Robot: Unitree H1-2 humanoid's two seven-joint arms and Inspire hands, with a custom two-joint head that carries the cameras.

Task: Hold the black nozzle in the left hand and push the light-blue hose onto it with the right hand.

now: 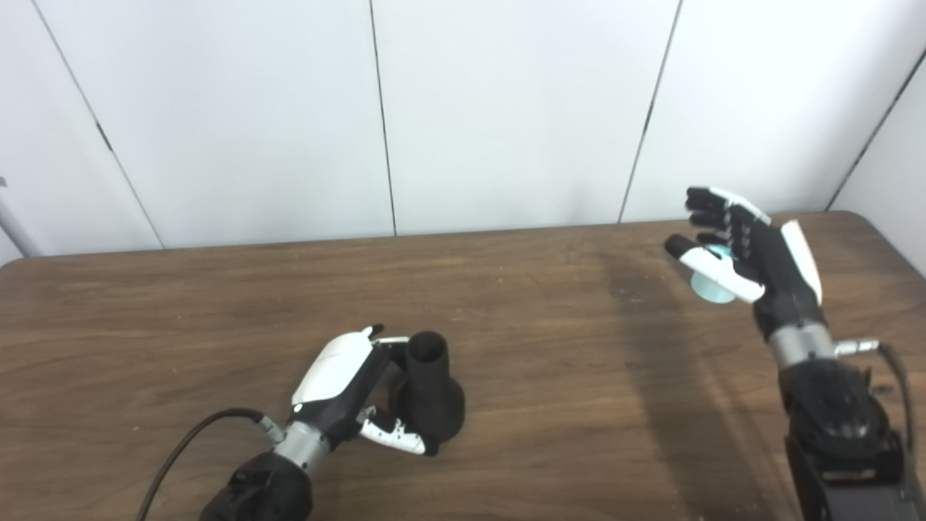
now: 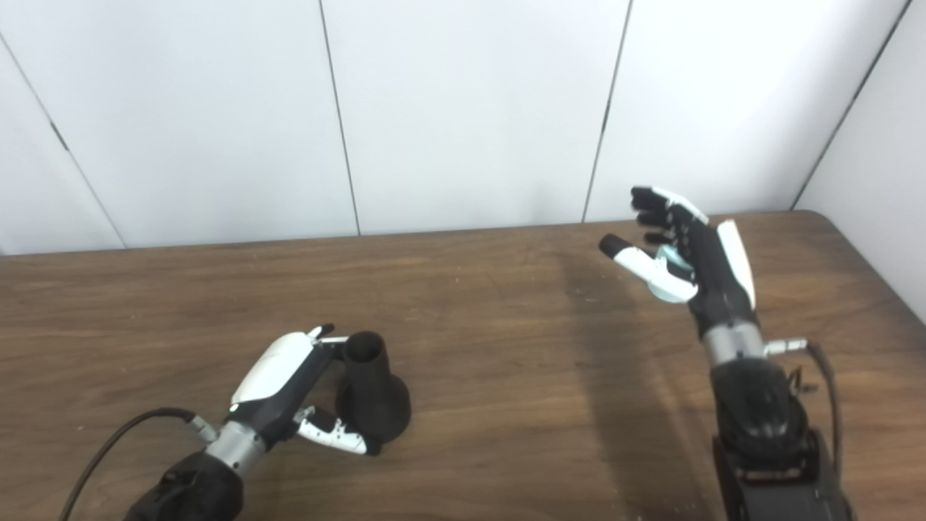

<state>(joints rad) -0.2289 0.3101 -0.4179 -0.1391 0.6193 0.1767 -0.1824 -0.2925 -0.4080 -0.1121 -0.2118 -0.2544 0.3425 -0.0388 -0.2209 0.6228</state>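
We see the black nozzle (image 1: 428,394) standing upright on the brown wooden counter (image 1: 542,347), toward the near left, its flared base down and its open round mouth facing up; our left hand (image 1: 346,387) sits against its left side, fingers reaching to the narrow neck and the thumb curving along the front of the base, so the hand looks closed around the nozzle, though we cannot tell how firmly it grips; a black cable (image 1: 189,441) trails from that wrist toward the lower edge. Well apart, over the far right part of the counter, our right hand (image 2: 684,250) is raised with the palm turned leftward, fingers spread and only loosely curled, the thumb stretched out below them; a light-blue piece (image 2: 664,278), which we take for the hose, shows between thumb and palm, mostly hidden, and we cannot tell whether the hand holds it or merely stands in front of it. Behind the counter rises a white panelled wall (image 1: 506,108) with dark seams.
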